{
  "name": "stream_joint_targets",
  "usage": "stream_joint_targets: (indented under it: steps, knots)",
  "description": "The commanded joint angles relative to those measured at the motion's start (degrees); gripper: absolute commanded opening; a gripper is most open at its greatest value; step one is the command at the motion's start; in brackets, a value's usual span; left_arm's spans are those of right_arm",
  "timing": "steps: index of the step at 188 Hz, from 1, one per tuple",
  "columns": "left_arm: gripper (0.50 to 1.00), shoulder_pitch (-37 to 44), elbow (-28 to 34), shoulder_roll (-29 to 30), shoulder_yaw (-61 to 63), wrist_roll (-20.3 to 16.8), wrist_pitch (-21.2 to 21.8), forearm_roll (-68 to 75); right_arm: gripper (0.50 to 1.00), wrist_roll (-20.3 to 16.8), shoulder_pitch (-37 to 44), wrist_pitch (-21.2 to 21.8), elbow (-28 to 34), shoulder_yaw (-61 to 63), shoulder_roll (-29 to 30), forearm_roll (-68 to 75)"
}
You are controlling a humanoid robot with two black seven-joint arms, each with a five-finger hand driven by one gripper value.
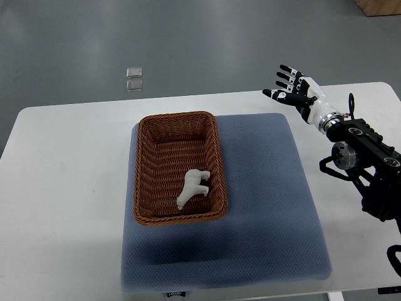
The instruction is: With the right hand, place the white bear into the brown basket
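Observation:
A small white bear (pixel 193 187) lies on its side inside the brown wicker basket (pixel 146 169), toward the basket's near right corner. The basket stands on the left half of a blue-grey mat (pixel 269 188). My right hand (pixel 289 86) hovers at the far right above the table's back edge, well away from the basket, its fingers spread and holding nothing. Its black arm (pixel 363 157) comes in from the right edge. The left arm does not show.
The mat lies on a white table (pixel 62 175). Two small clear squares (pixel 134 79) sit on the grey floor beyond the table. A brown box corner (pixel 382 6) shows at the top right.

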Motion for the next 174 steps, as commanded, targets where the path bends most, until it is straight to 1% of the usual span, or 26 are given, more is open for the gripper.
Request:
stream_joint_targets:
  steps: [1, 20, 43, 73, 92, 157, 174]
  knots:
    - [1.0, 0.0, 0.0, 0.0, 0.0, 0.0, 0.0, 0.0, 0.926, -0.1, -1.4, 1.3, 0.0, 2.0, 0.4, 0.2]
    - [1.0, 0.0, 0.0, 0.0, 0.0, 0.0, 0.0, 0.0, 0.926, -1.2, -2.2, 3.6, 0.1, 4.0, 0.5, 0.2]
    - [1.0, 0.0, 0.0, 0.0, 0.0, 0.0, -0.1, 0.0, 0.926, -2.0, -2.8, 4.1, 0.0, 7.7, 1.8, 0.2]
    - [1.0, 0.0, 0.0, 0.0, 0.0, 0.0, -0.1, 0.0, 0.926, -2.0, -4.0, 3.8, 0.0, 9.2, 2.8, 0.2]
    - [1.0, 0.0, 0.0, 0.0, 0.0, 0.0, 0.0, 0.0, 0.928, -1.3, -4.7, 3.6, 0.0, 9.7, 3.4, 0.2]
    - [1.0, 0.0, 0.0, 0.0, 0.0, 0.0, -0.1, 0.0, 0.928, -1.2, -5.1, 3.7, 0.1, 9.7, 3.8, 0.2]
    - [1.0, 0.0, 0.0, 0.0, 0.0, 0.0, 0.0, 0.0, 0.928, -0.4, -5.1, 3.7, 0.1, 9.6, 3.8, 0.2]
